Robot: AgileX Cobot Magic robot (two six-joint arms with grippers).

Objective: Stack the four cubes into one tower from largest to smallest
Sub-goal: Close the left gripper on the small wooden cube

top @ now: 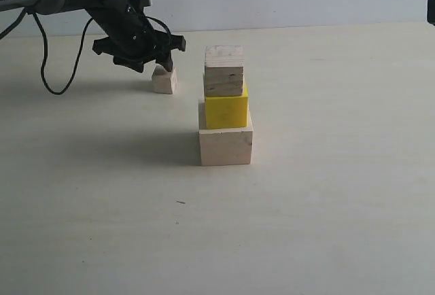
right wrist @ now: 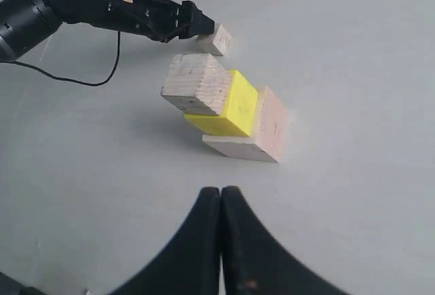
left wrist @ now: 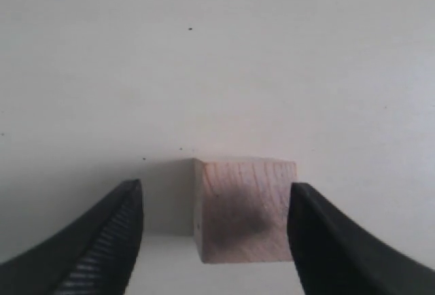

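Observation:
Three cubes form a tower at the table's middle: a large pale wood cube (top: pixel 225 145) at the base, a yellow cube (top: pixel 226 110) on it, and a grainy wood cube (top: pixel 223 72) on top. The smallest pale cube (top: pixel 164 81) rests on the table behind and to the left of the tower. My left gripper (top: pixel 163 64) hangs over it, open, with a finger on each side. In the left wrist view the small cube (left wrist: pixel 245 210) lies between the fingers, close to one and with a gap to the other. My right gripper (right wrist: pixel 221 193) is shut and empty, off to the right of the tower (right wrist: pixel 234 108).
A black cable (top: pixel 51 71) loops down from the left arm onto the pale table (top: pixel 326 227). A dark bit of the right arm (top: pixel 431 9) shows at the far right edge.

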